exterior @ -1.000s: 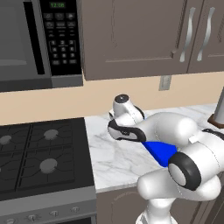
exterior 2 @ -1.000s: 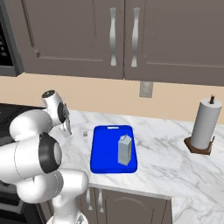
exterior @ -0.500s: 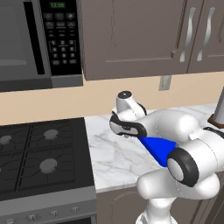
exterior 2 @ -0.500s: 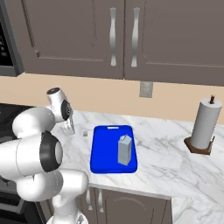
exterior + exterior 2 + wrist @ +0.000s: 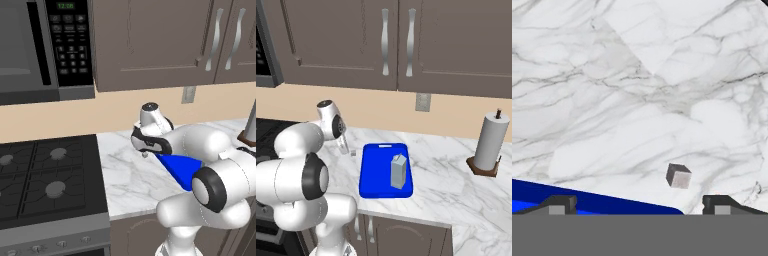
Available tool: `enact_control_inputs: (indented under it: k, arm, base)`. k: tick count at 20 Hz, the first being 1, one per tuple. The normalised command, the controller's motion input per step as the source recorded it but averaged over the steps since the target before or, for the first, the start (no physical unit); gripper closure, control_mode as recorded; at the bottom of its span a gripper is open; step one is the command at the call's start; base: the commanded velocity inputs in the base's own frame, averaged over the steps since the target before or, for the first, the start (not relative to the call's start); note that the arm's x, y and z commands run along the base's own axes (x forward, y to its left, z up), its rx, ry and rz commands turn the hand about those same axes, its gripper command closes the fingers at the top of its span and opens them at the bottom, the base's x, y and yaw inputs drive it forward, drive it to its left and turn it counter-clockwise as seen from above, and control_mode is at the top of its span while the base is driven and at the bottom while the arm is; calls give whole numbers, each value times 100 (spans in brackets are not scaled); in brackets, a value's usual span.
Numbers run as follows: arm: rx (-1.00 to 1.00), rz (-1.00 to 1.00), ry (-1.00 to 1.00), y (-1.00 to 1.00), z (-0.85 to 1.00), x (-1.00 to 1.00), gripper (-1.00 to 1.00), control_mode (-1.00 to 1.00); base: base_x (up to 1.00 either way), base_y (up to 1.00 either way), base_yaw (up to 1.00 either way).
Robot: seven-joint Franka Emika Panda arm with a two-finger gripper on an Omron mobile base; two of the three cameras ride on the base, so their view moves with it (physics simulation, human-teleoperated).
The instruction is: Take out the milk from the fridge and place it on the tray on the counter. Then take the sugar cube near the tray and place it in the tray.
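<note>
Blue tray (image 5: 376, 175) is already carrying the milk (image 5: 398, 171) upright on the marble desk (image 5: 456, 195). Just beside its far-left corner the sugar cube (image 5: 678, 176) is sitting on bare marble. Being tiny, it could be getting nudged aside or squirting out if the fingertips come down off-centre. Overhead, the claw (image 5: 639, 202) is hanging spread wide, holding and touching nothing.

dark cabinets (image 5: 406, 45); beige wall (image 5: 456, 112)
</note>
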Motion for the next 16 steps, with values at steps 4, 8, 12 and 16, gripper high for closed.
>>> enact_control_inputs:
  k: [4, 8, 12, 16]
  arm:
    - [5, 4, 2, -15, -2, 16, -100, -100]
    - [12, 2, 3, -7, -9, 10, -100, -100]
    - [11, 0, 1, 0, -4, 0, -100, -100]
    - [2, -1, 0, 0, -6, 0, -100, -100]
  base:
    - [0, 0, 0]
    - [0, 0, 0]
    - [0, 0, 0]
    - [0, 0, 0]
